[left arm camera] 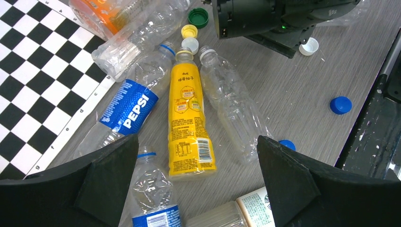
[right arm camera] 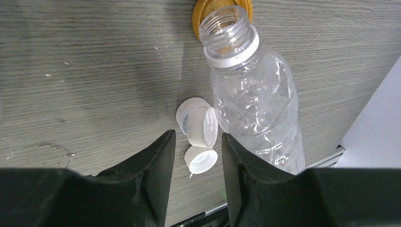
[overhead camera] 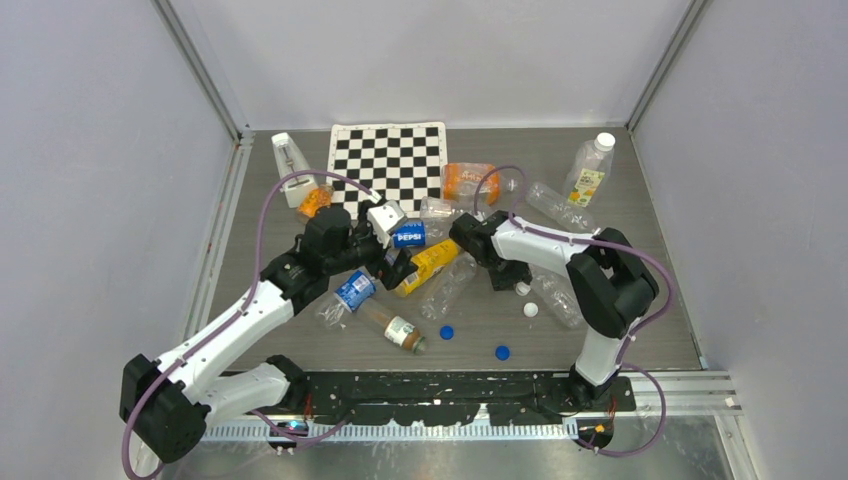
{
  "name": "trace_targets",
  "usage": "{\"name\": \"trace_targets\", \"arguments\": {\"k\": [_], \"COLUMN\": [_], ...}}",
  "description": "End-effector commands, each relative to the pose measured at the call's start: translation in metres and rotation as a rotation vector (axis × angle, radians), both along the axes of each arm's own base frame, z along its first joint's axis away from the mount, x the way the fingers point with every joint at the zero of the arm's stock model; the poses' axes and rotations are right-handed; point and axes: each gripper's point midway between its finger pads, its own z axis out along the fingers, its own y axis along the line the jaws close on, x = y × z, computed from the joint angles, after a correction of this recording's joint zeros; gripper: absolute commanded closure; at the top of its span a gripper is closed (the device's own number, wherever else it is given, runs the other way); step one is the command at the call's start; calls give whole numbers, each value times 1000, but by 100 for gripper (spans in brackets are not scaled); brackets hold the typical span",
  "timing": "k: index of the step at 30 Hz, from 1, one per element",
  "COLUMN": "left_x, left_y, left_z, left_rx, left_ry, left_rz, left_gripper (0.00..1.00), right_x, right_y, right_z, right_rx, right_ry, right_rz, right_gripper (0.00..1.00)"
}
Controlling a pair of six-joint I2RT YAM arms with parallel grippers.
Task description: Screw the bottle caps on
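My left gripper (overhead camera: 392, 268) hangs open and empty over a heap of lying bottles; in the left wrist view (left arm camera: 198, 189) its fingers straddle a yellow bottle (left arm camera: 189, 123) and a Pepsi bottle (left arm camera: 127, 106). Green (left arm camera: 198, 17), yellow (left arm camera: 189, 31) and white (left arm camera: 190, 45) caps lie by the bottle necks. My right gripper (overhead camera: 497, 278) is low over the table, open, with a white cap (right arm camera: 201, 159) between its fingers, untouched. A second white cap (right arm camera: 198, 124) lies on its side against an uncapped clear bottle (right arm camera: 255, 104). Two blue caps (overhead camera: 446, 332) (overhead camera: 502, 352) lie near the front.
A checkerboard mat (overhead camera: 388, 160) lies at the back. A capped juice bottle (overhead camera: 590, 170) stands at the back right, an orange-labelled bottle (overhead camera: 470, 180) lies near the mat, and a brown bottle (overhead camera: 395, 328) lies in front. Walls close in on three sides.
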Motion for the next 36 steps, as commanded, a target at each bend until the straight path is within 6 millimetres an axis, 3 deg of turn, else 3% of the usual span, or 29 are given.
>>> {"name": "trace_targets", "arguments": {"k": [1,13,22,36], "left_x": [-1,-2,-3,-3], "left_y": [1,1,1,1], "left_z": [9,10,11,12], "left_rx": [-26,-28,-29,-33], "left_ry": [-25,-28,-29,-30], "left_rz": [-5,-6,-9,-12], "left_gripper": [1,0,0,1], "right_x": [13,18,18,21], "right_y": [5,2,1,26], "right_z": [3,-5,-3,28], "right_rx": [-17,-57,-54,135], "right_ry": [-36,-45,-52,-120], "right_rz": [24,32,29,6], "right_gripper": [55,61,72,86]}}
